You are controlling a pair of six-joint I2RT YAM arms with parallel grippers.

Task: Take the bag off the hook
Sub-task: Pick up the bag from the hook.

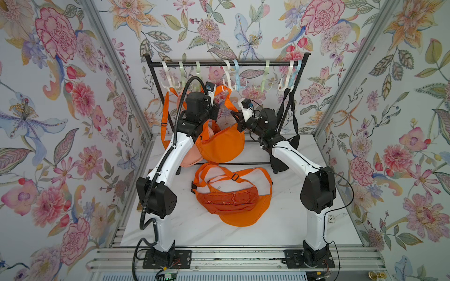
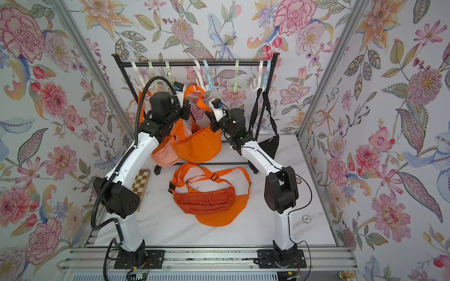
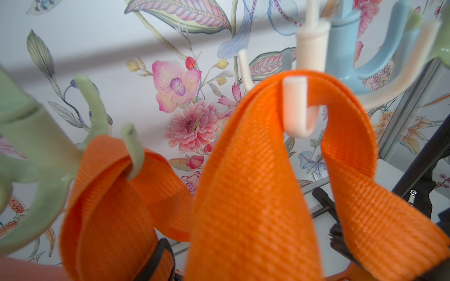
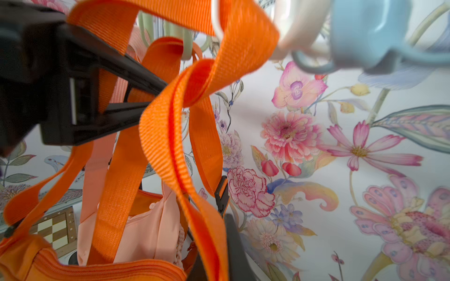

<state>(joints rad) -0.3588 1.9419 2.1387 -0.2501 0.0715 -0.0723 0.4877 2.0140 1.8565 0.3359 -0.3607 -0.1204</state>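
1. Chessboard (image 2: 141, 180): lies flat at the left edge of the desk (image 1: 292, 231), partly behind the left arm.
2. Peach bag (image 2: 165, 155): hangs from the rack (image 1: 209, 63). Beside it a second orange strap (image 3: 109, 182) is looped on a green hook (image 3: 132, 150).
3. Left pincer (image 4: 159, 96): closed on the strap (image 3: 243, 170) of the orange bag, below the hook.
4. Orange bag (image 1: 219, 146), task item: on the rack, its strap looped over a white hook (image 3: 295, 109). Its body overlaps the peach bag.
5. Rust bag (image 1: 226, 199): lies on top of a plain orange bag (image 1: 243, 216), both on the desk in front of the rack.
6. Right pincer (image 1: 235, 116): closed on the strap's other run, as far as the wrist view shows.
7. Black bag (image 2: 269, 146): hangs at the rack's right end.
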